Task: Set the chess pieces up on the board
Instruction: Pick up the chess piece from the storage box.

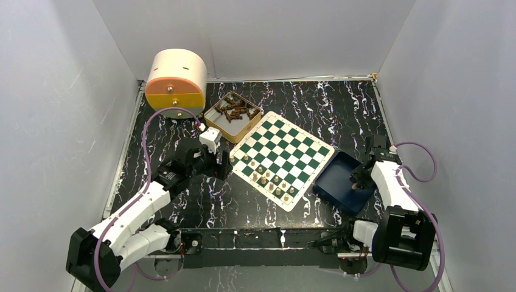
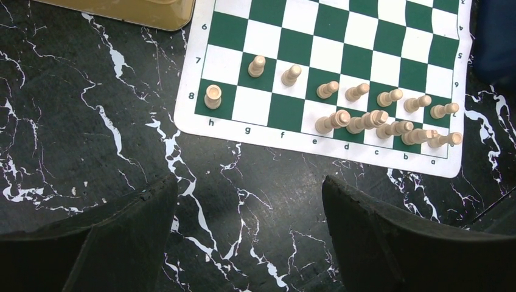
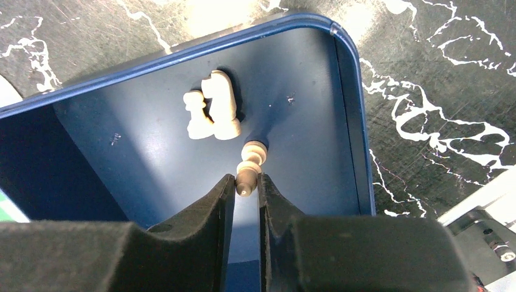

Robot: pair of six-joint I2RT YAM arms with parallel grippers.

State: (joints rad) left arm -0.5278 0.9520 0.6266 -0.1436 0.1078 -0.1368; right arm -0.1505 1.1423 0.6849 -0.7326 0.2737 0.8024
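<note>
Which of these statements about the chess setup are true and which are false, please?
1. The right gripper is shut on a tan chess piece inside the blue tray. True.
2. The left gripper holds a pawn. False: it is open and empty over the marble table.
3. Nothing else lies in the blue tray. False: a knight and one smaller piece lie there.
4. Squares g8 and f8 of the board are bare. True.

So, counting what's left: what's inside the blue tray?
Three tan pieces: a knight and a smaller piece lying together, plus a third piece pinched in the right pincer. The pincer hides the tray's near floor; more may lie there.
</note>
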